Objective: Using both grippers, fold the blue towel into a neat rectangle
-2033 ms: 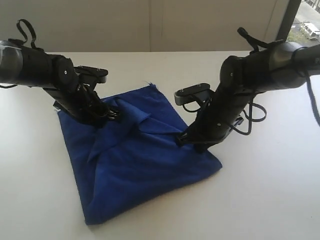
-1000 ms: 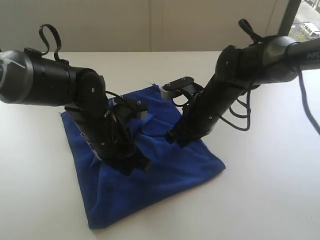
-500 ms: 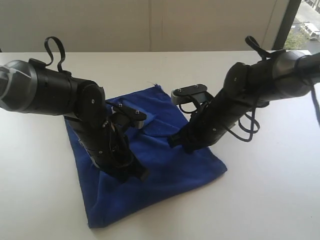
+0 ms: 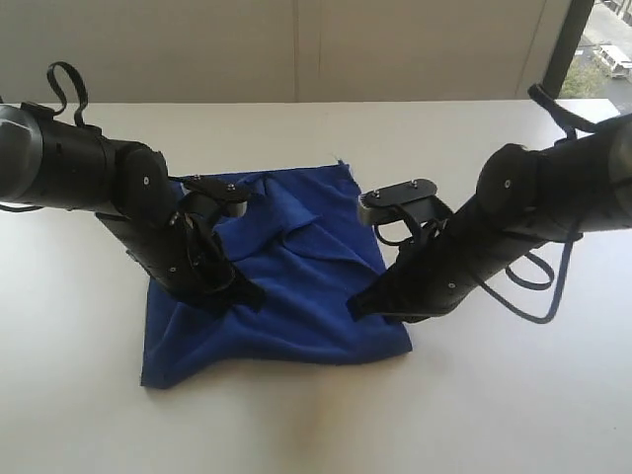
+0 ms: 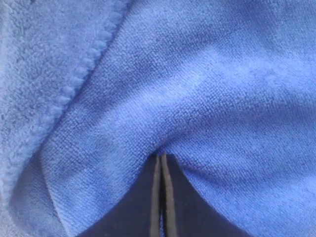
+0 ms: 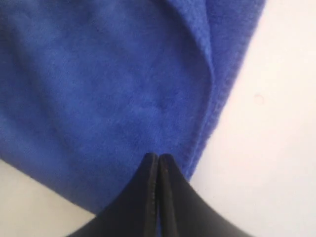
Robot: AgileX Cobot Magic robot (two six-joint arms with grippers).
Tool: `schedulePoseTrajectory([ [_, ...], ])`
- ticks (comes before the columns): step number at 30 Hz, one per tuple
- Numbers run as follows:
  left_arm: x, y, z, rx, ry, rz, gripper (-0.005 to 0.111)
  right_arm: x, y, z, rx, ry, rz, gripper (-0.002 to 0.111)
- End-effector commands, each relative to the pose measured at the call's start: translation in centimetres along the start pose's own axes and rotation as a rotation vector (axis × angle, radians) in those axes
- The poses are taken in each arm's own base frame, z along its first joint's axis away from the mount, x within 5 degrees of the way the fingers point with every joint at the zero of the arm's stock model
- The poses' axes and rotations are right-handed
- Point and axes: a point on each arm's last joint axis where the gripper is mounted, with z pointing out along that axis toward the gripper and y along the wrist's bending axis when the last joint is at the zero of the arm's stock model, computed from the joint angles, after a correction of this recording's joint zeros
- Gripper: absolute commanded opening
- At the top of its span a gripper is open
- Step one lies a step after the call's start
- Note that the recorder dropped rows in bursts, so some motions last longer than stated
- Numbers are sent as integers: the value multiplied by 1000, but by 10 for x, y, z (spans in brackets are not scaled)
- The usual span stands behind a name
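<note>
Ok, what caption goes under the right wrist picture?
Right gripper, jaws shut, tips on the blue towel beside its stitched hem, white table alongside.

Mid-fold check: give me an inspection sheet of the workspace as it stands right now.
Surface: white table, flat.
Job's things: blue towel rumpled, partly folded, no neat rectangle yet.
Clutter: nothing seen.
Grippers: left gripper shut, cloth puckered into its tips; right gripper shut, tips by the towel's hem, grip unclear.
Cables: black cables loop off both arms, off the towel.
Surroundings: plain wall behind; window at one corner.
</note>
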Motion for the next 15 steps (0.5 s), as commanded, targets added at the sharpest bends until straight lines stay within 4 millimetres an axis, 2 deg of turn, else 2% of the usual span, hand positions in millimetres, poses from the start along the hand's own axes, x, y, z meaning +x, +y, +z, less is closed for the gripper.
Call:
schedulePoseTrajectory([
  [1,13,6,13,-15,95,30,0,-2,12,-9,-5,-53,-12,0],
  [4,16,3,6,16,134,48,0,-8,15,-20,-1,-114,-14,0],
  [8,12,-10,-17,66,81,54,0,-10,15,-25,7,-145,-18,0],
  [11,12,-23,-29,83,58,91,0,-8,13,-16,9,-116,-23,0],
  [15,19,-33,-25,90,75,119,0,-3,9,2,12,-57,-38,0],
])
